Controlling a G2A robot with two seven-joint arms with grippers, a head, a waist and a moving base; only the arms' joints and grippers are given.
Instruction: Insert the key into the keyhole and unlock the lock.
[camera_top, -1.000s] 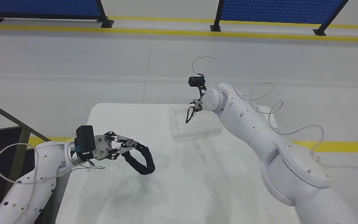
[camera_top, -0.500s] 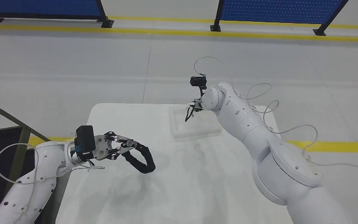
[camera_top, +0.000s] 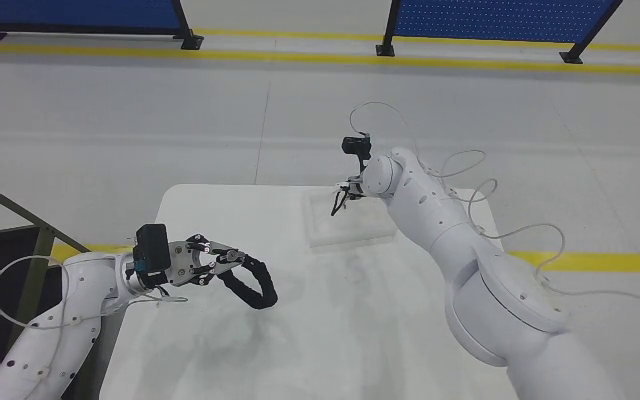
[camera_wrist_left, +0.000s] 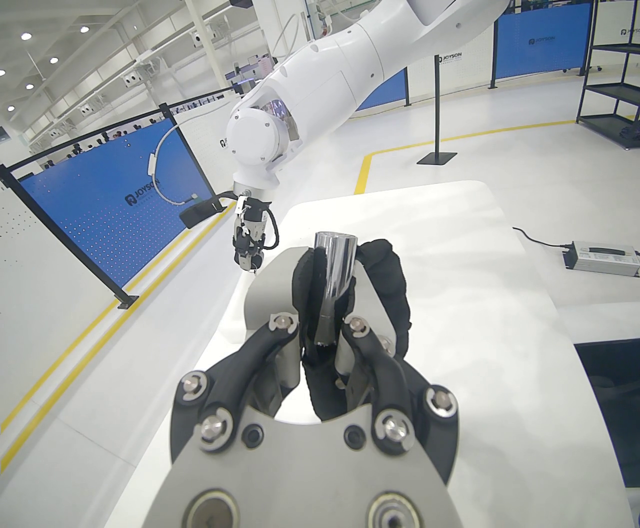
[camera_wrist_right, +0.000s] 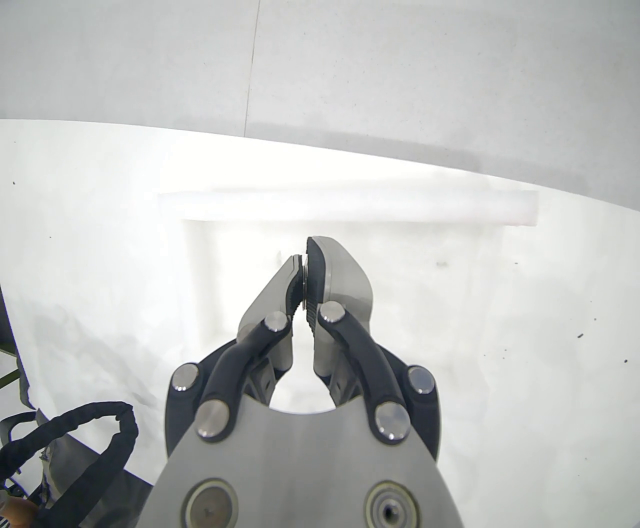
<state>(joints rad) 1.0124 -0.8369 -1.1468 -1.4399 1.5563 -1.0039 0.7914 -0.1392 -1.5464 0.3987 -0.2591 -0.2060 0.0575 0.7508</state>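
Note:
My left gripper (camera_wrist_left: 322, 327) (camera_top: 238, 262) is shut on the lock (camera_wrist_left: 334, 280), a shiny silver cylinder with a black fabric-covered cable loop (camera_top: 258, 288), held over the table's left side. My right gripper (camera_wrist_right: 304, 270) (camera_top: 340, 207) hovers above the white tray (camera_top: 350, 232) at the table's far edge and is shut on the key (camera_wrist_right: 303, 282), a thin metal piece seen edge-on between its pads. The key's tip is hidden. In the left wrist view the right gripper (camera_wrist_left: 248, 255) hangs well beyond the lock.
The white table (camera_top: 380, 330) carries the shallow white tray near its far edge. The cable loop (camera_wrist_right: 107, 440) shows in the right wrist view. Blue barrier panels (camera_top: 90, 15) stand on the floor beyond. A power brick (camera_wrist_left: 602, 256) lies on the floor beside the table.
The right arm's elbow and body have shifted slightly; its gripper stays above the tray. The left arm with the lock has not moved.

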